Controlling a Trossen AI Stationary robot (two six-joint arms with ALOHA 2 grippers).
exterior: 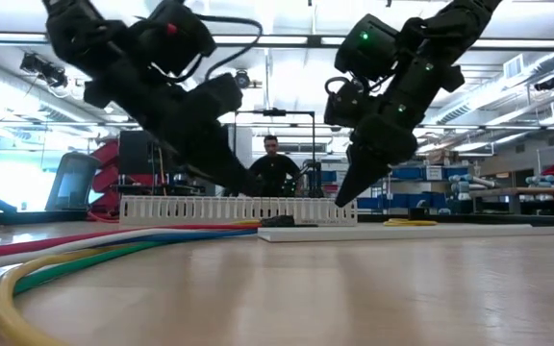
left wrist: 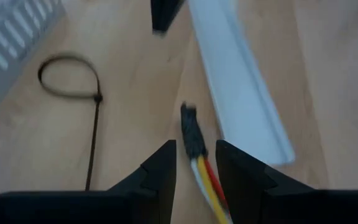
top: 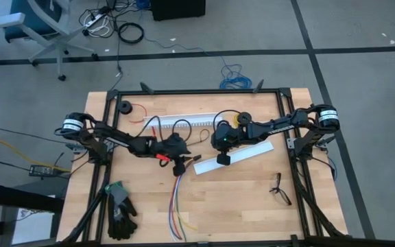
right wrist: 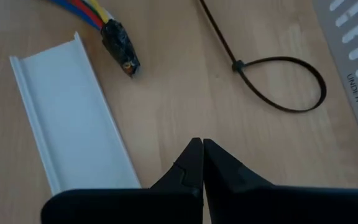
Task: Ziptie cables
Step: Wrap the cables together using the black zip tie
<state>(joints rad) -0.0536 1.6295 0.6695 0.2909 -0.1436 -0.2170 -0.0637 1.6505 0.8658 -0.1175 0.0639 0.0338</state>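
A grey workshop floor surrounds a light wooden table point(top: 238, 199) framed by black rails; in the low view a person point(exterior: 275, 165) stands far behind it among shelves and ceiling lights. Two dark arms reach inward from the table's left and right edges in the high view and meet near the middle of the frame.

Along the upper middle of the table lies a long white slotted channel point(top: 184, 121), and a plain white channel cover point(top: 242, 156) lies slanted just right of centre. At the lower left of the high view sits a pair of black gloves point(top: 120, 214), and at the lower right a small black forked object point(top: 280, 191).

The cables point(top: 176, 206), a bundle of red, yellow, blue and white wires, run from the bottom centre of the high view up to the left gripper point(top: 177, 167). The left wrist view shows this gripper point(left wrist: 196, 163) with its jaws narrowly apart on either side of the bundle near its black-taped end point(left wrist: 191, 130); whether they press on it cannot be told.

The right gripper point(top: 222, 158) hangs over the near end of the white cover, and in the right wrist view its fingers point(right wrist: 201, 163) are pressed together, holding nothing.

The ziptie point(right wrist: 267, 81), a thin black strip already closed into a loop with a long tail, lies on the wood between the slotted channel and the taped cable end, apart from both grippers.
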